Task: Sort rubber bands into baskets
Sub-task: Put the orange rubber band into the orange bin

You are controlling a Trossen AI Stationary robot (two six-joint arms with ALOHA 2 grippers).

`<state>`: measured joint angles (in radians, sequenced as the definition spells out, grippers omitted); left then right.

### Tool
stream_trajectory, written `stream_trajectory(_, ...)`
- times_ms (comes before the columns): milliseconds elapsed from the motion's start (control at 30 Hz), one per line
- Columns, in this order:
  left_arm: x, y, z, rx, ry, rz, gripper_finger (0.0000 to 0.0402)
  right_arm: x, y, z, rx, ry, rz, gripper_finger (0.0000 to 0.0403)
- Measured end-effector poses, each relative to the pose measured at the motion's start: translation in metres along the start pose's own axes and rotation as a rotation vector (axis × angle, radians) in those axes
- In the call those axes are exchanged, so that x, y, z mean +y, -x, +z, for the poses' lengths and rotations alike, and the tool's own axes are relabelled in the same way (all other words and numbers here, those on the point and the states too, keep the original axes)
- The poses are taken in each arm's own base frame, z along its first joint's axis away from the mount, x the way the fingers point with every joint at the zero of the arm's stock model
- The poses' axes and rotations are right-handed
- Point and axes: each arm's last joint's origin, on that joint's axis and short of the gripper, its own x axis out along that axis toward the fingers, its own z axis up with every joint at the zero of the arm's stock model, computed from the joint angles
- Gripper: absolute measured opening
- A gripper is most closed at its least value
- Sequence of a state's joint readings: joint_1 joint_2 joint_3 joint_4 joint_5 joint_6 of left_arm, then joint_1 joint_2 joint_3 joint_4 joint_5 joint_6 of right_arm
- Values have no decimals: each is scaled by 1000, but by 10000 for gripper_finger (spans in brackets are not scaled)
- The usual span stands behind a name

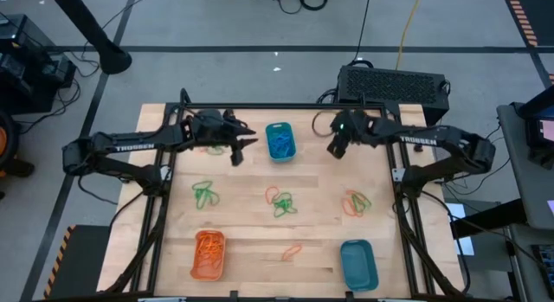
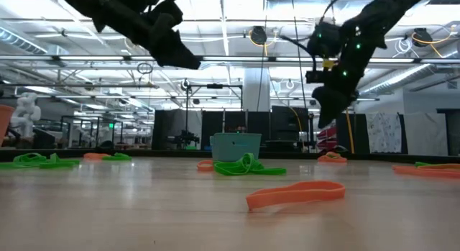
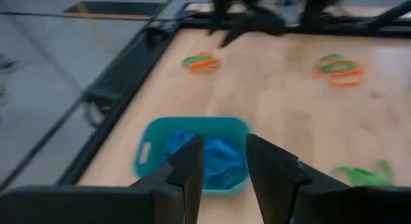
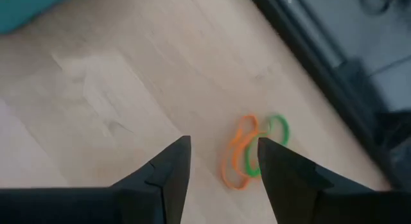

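A teal basket [image 1: 280, 140] holding blue rubber bands [image 3: 218, 153] stands at the table's far middle. An orange basket [image 1: 209, 254] with orange bands sits near left, and another teal basket [image 1: 358, 264] near right. My left gripper [image 3: 225, 172] hovers open just left of the far basket [image 3: 154, 147], nothing between its fingers. My right gripper [image 4: 221, 172] hangs open above the table to that basket's right, over an orange and green pair of bands [image 4: 250, 150]. Loose heaps lie mid-table: green [image 1: 205, 194], mixed [image 1: 281, 201], orange-green [image 1: 355, 202].
A single orange band [image 1: 293, 250] lies near the front, large in the low view [image 2: 295, 195]. A black box [image 1: 394, 81] stands behind the table's far right corner. Bare wood lies between the heaps and the near baskets.
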<state>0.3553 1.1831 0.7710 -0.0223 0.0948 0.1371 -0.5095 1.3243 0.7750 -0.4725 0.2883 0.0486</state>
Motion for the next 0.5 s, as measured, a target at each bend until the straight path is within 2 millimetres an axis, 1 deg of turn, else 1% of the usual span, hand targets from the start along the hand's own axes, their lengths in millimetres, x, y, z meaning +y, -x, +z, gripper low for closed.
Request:
stream_trajectory(100, 0, -1, -5, -28, -9, -85, 122, -13, -7, 0, 24, -76, 59, 173)
stream_trajectory(200, 0, -2, -22, -67, -21, -165, 122, -19, -15, 0, 39, -105, 47, 173)
stream_trajectory(233, 1, -3, -29, -106, -6, -183, 122, -21, -19, 1, 39, -127, 41, 173)
stream_trajectory(300, 0, -2, -38, -250, 40, -196, 122, -24, -27, -1, 65, -163, 37, 173)
stream_trajectory(400, -4, 5, -52, -418, 84, -201, 122, -28, -39, -2, 94, -186, 19, 173)
stream_trajectory(500, -10, 12, -57, -529, 134, -230, 122, -30, -50, -4, 118, -189, 11, 173)
